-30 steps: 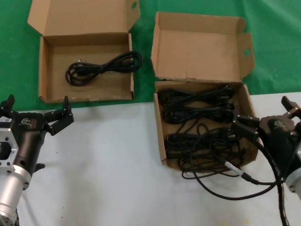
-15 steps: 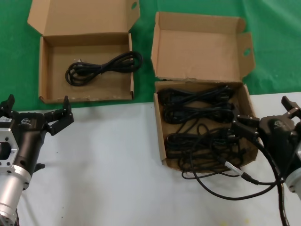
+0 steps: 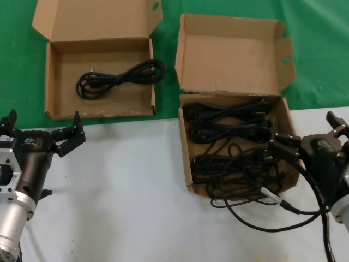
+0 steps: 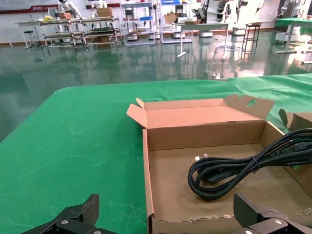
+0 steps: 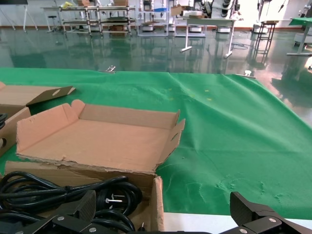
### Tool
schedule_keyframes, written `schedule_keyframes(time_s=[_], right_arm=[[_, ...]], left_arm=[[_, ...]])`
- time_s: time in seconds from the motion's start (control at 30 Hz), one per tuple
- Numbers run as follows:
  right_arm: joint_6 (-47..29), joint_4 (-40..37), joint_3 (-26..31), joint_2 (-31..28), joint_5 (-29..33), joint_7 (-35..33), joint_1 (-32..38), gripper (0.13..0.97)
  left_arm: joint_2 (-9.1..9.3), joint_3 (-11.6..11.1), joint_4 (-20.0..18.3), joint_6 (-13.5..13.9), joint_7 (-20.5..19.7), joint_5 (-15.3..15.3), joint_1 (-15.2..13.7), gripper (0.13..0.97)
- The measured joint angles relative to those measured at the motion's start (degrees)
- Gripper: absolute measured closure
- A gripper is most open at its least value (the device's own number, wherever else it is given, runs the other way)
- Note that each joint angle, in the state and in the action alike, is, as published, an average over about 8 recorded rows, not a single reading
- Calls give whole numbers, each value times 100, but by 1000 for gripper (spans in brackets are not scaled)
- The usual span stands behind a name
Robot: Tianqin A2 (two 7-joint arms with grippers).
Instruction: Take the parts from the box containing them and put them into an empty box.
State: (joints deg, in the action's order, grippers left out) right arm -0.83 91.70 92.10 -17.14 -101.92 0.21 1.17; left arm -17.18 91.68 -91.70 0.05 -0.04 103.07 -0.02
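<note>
One coiled black power cord is lying in the flat-lidded brown carton; several are waiting in the flapped carton. The left gripper and right gripper are hovering wide open, empty.

One cord lies in the left box, several bundles in the right box.

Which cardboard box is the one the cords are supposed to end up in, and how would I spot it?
Look to the far left of the green cloth, beyond the white tabletop. There sits the shallow brown cardboard box with a flat lid, holding a single coiled black power cord. The taller brown cardboard carton with side flaps beside it is crammed with several cords.
</note>
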Motion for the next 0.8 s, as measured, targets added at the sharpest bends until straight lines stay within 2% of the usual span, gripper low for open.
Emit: schedule_keyframes(time_s=[0.8], right_arm=[[0,0,0,0,0,0,0,129]], left_arm=[[0,0,0,0,0,0,0,132]])
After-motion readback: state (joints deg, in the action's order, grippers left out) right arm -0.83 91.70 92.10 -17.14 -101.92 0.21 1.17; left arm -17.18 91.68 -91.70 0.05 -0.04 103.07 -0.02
